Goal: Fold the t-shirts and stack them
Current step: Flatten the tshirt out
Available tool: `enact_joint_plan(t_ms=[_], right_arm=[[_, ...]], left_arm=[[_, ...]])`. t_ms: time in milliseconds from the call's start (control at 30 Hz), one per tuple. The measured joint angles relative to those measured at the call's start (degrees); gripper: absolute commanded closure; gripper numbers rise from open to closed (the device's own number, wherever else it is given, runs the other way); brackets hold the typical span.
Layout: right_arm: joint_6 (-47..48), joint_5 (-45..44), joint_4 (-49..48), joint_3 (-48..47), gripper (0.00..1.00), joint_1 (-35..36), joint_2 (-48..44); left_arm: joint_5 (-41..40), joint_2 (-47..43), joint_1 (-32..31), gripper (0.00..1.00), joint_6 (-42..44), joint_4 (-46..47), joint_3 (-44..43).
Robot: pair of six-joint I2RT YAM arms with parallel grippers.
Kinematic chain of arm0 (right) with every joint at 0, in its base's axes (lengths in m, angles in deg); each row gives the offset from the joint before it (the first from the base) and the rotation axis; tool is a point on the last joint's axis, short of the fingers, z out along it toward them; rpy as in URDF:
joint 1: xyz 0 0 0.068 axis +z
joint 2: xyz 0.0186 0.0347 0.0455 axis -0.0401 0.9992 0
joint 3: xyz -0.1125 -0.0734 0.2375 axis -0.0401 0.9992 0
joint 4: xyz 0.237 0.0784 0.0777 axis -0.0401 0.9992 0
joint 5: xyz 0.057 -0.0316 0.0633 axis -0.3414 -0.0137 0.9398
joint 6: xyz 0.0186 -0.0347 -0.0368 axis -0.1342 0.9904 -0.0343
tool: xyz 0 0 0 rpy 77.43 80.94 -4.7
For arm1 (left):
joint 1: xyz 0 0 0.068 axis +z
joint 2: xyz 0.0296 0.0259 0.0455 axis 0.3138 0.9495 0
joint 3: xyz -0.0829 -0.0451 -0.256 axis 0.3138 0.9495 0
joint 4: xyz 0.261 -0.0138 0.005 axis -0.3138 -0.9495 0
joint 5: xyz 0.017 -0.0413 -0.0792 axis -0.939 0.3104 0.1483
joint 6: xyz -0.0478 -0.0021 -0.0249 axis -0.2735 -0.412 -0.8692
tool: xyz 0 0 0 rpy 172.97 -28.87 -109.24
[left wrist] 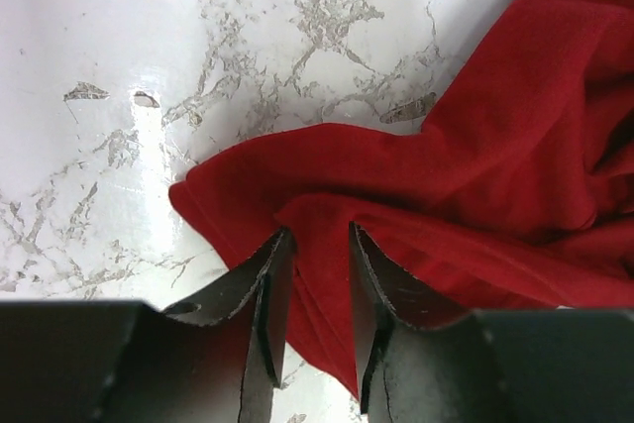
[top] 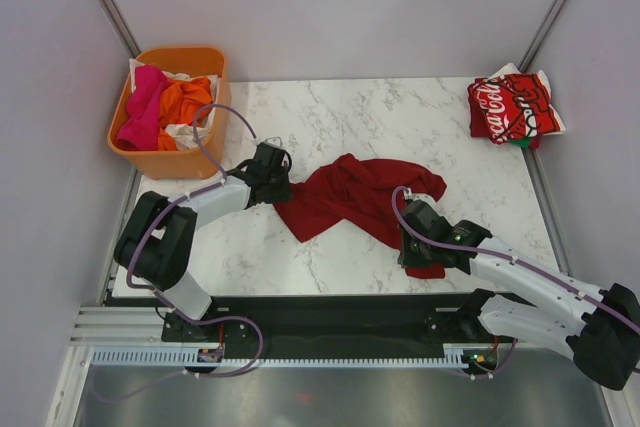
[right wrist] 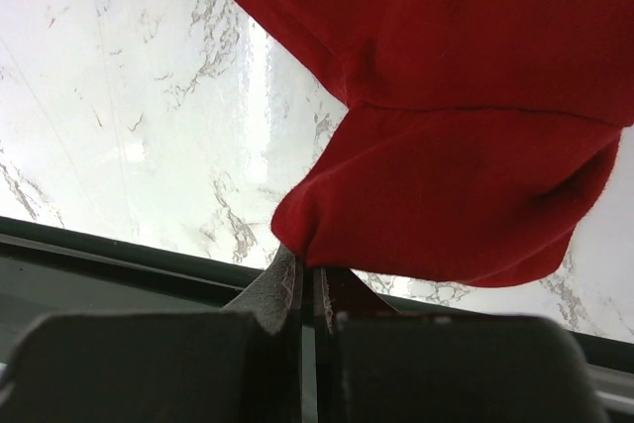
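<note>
A plain dark-red t-shirt (top: 350, 195) lies crumpled across the middle of the marble table (top: 330, 122). My left gripper (top: 277, 190) is at its left end, where the cloth tapers to a point. In the left wrist view the jaws (left wrist: 315, 235) stand narrowly apart with a fold of the shirt (left wrist: 475, 165) between them. My right gripper (top: 415, 255) is shut on the shirt's near right edge; the right wrist view shows cloth (right wrist: 456, 195) pinched at the fingertips (right wrist: 309, 269). A folded red Coca-Cola t-shirt (top: 512, 107) lies at the back right corner.
An orange plastic tub (top: 170, 159) stands at the back left, holding pink (top: 143, 105), orange (top: 186, 100) and white tees. Grey walls close in the sides. The table's near edge and a black rail (top: 330, 312) run just below the right gripper.
</note>
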Motion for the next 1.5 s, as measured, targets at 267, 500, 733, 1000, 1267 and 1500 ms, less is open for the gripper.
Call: enact_joint_plan(t_ms=[267,500,733,1000,1267,1500], right_arm=[[0.0,0.0,0.02,0.0,1.0,0.0,0.0],[0.0,0.0,0.07,-0.02,1.0,0.0,-0.09],[0.02,-0.48,2.45,-6.38,1.0,0.0,-3.8],[1.31,-3.91,5.92,-23.08,1.0,0.0,-8.35],[5.01,-7.1,12.39,-39.15,1.0,0.0,-15.43],[9.29,-0.48,9.68,-50.14,1.0,-0.07,-25.81]], left_arm=[[0.22,0.02,0.0,0.98,0.39,0.13,0.0],[0.39,-0.5,0.0,0.98,0.57,0.13,-0.11],[0.57,-12.72,-0.02,0.98,1.14,-2.89,-0.39],[1.66,-31.89,-0.42,0.98,3.91,-9.29,-3.56],[6.54,-51.34,-0.96,0.98,9.27,-17.25,-9.46],[16.35,-63.43,-1.01,0.98,14.45,-19.98,-21.38]])
